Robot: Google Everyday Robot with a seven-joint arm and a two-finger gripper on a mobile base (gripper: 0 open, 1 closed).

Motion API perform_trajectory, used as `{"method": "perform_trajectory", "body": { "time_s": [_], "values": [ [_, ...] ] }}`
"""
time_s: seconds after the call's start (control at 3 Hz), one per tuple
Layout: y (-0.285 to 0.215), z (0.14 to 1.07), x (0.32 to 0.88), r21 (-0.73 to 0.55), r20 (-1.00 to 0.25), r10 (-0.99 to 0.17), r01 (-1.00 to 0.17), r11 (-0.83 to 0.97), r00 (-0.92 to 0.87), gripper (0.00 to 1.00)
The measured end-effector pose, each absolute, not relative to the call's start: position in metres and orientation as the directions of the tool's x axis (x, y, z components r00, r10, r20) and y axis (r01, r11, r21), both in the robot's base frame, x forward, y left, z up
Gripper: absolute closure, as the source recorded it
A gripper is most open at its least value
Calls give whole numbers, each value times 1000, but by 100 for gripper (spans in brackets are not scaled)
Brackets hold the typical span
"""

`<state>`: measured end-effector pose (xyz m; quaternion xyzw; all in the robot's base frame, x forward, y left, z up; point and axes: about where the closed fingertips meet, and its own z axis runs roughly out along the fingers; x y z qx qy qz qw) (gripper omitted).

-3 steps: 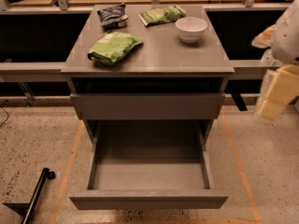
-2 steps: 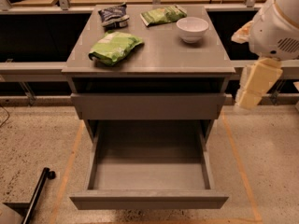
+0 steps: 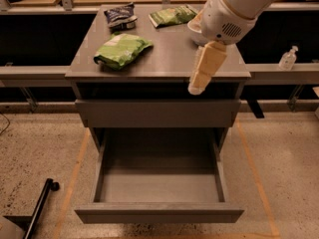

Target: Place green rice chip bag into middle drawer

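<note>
Foreground: the middle drawer (image 3: 158, 213) stands pulled fully out toward the camera, its grey tray bare, above a speckled floor (image 3: 40, 148) marked with orange tape lines (image 3: 254, 173). A black pole (image 3: 39, 209) lies at lower left. Above the open drawer sits a closed drawer front (image 3: 157, 113), flush with the cabinet.

Middle ground: the gripper (image 3: 199, 78), a cream-coloured part below the white arm housing (image 3: 229, 14), hangs tilted over the right front edge of the bench (image 3: 169, 59), its tip in front of the dark gap under the top. It is fully open; it holds nothing visible. The green rice chip bag (image 3: 122, 49) lies flat on the left half of the bench, well apart from the gripper.

Background: a white bowl (image 3: 193, 30), largely hidden by the arm; a dark blue bag (image 3: 120, 15) and a slimmer green bag (image 3: 172, 15) near the rear edge. A clear bottle (image 3: 288, 59) stands on the ledge at right.
</note>
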<state>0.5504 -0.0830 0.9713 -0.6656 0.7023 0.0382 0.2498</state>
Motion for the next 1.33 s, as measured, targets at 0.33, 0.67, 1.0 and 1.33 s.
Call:
{"method": "perform_trajectory", "body": {
  "time_s": [0.33, 0.67, 1.0, 1.33],
  "values": [
    [-76, 972, 556, -283, -413, -911, -952, 113, 15, 0],
    [-72, 972, 562, -285, -432, -902, -949, 133, 3, 0],
    [-30, 965, 587, -291, -482, -875, -951, 106, 50, 0],
    [17, 946, 615, -289, -522, -849, -954, 85, 83, 0]
  ]
}}
